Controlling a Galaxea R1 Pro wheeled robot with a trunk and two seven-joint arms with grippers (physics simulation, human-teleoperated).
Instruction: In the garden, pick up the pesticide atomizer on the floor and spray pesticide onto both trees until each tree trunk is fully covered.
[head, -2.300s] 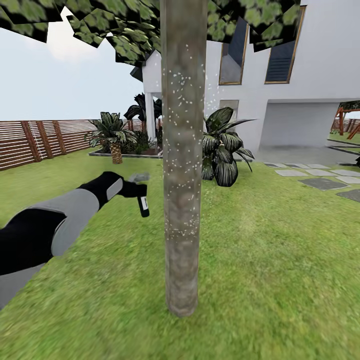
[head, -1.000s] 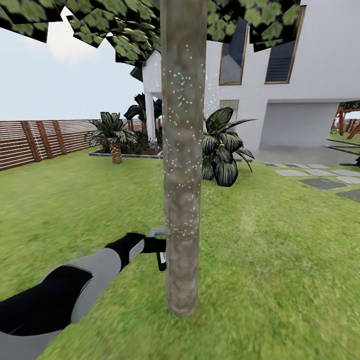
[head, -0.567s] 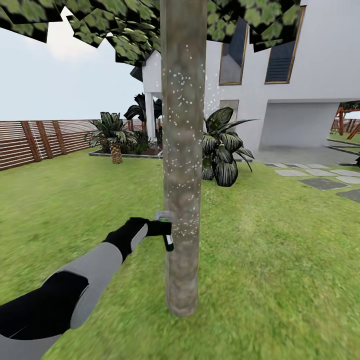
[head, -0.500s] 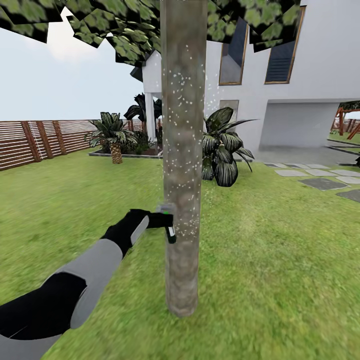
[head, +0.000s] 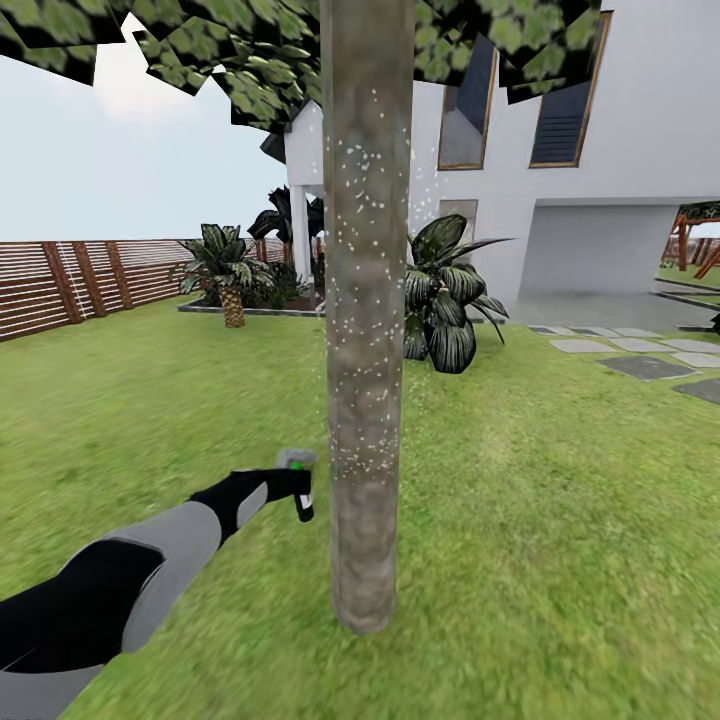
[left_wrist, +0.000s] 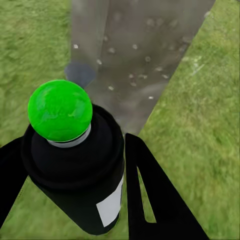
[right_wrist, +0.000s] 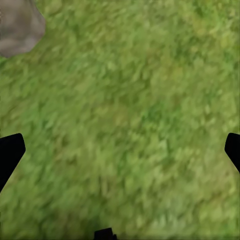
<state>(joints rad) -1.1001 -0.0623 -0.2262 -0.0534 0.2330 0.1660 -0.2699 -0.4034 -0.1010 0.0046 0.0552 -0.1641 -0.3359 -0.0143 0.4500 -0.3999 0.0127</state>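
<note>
Pesticide atomizer (left_wrist: 75, 165) pinched in left fingers (left_wrist: 155, 195), beside speckled trunk (head: 365, 400); right fingers (right_wrist: 10, 152) spread.

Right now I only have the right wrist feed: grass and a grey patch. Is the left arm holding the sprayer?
Observer: Yes, the left gripper is shut on the pesticide atomizer.
Operator: Button colour?
Observer: Its top dot is green.
Operator: Where's the trunk from it?
Observer: Just beyond the nozzle, the tree trunk stands close.
Operator: Coverage?
Observer: White pesticide specks dot it above atomizer height; the base looks bare.
</note>
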